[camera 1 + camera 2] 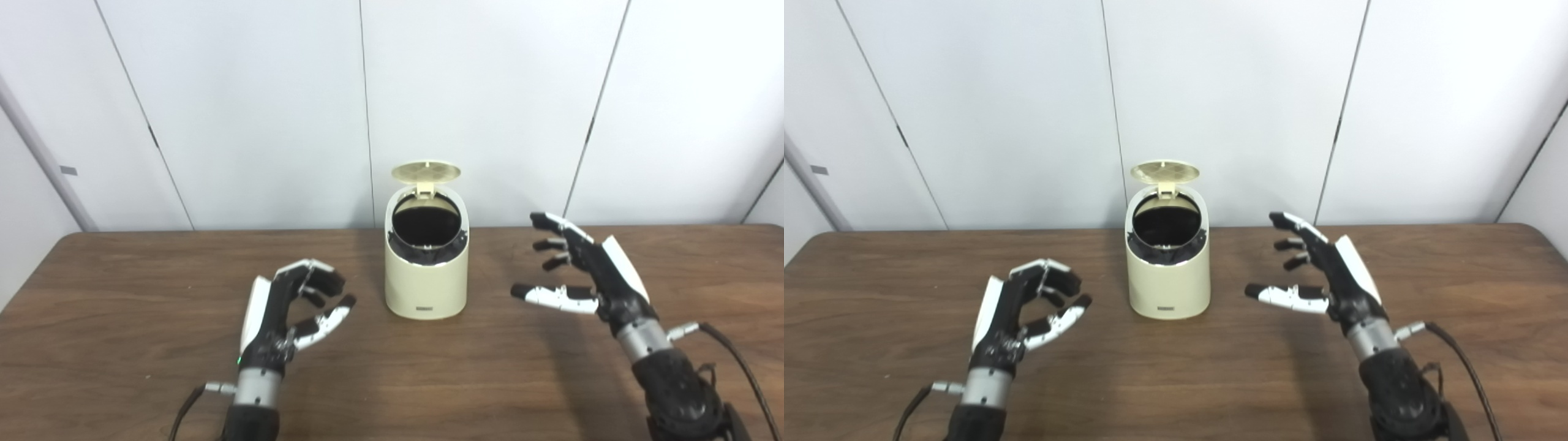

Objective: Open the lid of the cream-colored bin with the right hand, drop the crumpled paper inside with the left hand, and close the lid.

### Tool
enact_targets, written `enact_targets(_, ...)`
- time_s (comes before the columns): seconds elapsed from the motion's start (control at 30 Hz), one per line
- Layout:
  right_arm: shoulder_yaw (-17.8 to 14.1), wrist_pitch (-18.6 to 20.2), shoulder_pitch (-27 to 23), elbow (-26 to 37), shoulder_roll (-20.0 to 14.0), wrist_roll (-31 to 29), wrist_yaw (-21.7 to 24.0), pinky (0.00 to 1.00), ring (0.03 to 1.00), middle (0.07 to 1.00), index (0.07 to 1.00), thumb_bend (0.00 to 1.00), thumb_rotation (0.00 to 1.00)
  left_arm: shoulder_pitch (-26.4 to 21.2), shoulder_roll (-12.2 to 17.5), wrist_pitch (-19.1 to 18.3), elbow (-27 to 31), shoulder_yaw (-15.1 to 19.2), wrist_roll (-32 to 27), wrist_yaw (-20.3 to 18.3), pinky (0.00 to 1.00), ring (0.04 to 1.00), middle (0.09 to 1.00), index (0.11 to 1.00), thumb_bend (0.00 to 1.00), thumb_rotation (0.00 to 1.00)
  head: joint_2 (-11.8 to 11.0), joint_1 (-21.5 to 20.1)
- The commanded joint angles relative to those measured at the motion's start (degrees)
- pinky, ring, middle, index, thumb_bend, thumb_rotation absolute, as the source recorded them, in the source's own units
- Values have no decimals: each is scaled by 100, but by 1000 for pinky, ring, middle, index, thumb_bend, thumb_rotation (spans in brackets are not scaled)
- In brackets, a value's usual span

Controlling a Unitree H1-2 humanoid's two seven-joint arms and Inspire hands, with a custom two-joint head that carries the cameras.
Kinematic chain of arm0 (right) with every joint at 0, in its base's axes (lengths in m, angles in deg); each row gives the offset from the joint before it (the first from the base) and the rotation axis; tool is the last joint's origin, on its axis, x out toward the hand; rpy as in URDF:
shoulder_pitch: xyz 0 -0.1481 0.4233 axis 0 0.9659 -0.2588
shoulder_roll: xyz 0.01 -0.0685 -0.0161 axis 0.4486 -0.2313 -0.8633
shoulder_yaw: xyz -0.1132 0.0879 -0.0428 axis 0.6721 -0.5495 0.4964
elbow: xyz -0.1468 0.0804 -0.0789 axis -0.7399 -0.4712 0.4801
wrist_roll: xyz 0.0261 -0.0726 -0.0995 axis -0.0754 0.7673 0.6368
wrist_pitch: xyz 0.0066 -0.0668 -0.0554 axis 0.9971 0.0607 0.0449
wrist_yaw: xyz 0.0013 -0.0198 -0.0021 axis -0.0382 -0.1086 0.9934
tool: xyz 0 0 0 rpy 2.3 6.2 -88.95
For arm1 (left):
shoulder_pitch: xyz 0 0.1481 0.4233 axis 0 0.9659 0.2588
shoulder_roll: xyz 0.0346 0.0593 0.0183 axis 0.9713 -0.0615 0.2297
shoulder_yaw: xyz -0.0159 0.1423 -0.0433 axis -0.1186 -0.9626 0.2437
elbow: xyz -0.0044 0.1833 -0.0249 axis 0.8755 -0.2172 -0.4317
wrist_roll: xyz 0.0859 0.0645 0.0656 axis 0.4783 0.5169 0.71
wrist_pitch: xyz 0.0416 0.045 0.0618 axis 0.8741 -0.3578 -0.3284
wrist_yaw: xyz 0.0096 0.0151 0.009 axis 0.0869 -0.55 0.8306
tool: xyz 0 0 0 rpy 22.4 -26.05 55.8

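Both hands over the wood table, bin between them, lid up.
Right hand empty, fingers spread, right of the cream bin. Left hand half-curled, grasping nothing, left of the bin. Lid stands upright at the bin's far rim. Crumpled paper not visible; dark interior hides any contents.

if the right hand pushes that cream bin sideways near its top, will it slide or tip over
The cream bin looks tall for its base and probably light plastic, so a high push may tip it. Its open lid stands upright at the back and would likely flap. The wooden table looks smooth; a low push should slide it.
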Motion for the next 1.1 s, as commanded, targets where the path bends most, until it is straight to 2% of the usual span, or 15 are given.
enact_targets(0.0,6,22,-387,280,-89,21,67,650,784,868,843,646,314,-137,-54,150,40,35,-90,53,499,595,508,482,511,0,-33,7)
enact_targets(0.03,29,92,-472,303,-133,50,130,653,789,869,845,644,310,-118,-78,134,22,39,-101,51,512,607,591,490,504,26,-33,11)
enact_targets(0.1,55,174,-632,300,-200,97,216,667,805,887,860,653,339,-93,-124,117,-8,35,-93,55,531,632,682,496,499,51,-31,15)
enact_targets(0.2,111,298,-836,307,-243,216,284,672,811,893,866,674,353,-77,-173,129,-45,14,-87,40,531,639,710,498,497,58,-23,35)
enact_targets(0.33,204,431,-1064,320,-309,251,460,690,827,895,874,681,367,-84,-189,131,-97,-11,-38,33,520,634,711,498,498,59,-10,32)
enact_targets(0.53,586,523,-1441,268,-562,662,793,718,856,914,900,695,400,-113,-204,84,-107,8,-25,49,515,624,699,498,498,58,11,55)
enact_targets(0.7,802,297,-1791,-2,-697,891,896,707,856,907,893,711,411,-150,-211,32,-75,45,-42,47,508,621,696,498,498,54,11,61)
enact_targets(0.83,918,159,-1997,-190,-730,1126,865,759,878,889,874,737,450,-171,-214,33,-92,44,-63,31,499,612,688,498,498,53,14,81)
enact_targets(1.07,1042,316,-2237,-287,-722,1426,1011,791,900,898,878,729,467,-195,-227,45,-113,27,-52,41,490,602,680,498,498,51,18,114)
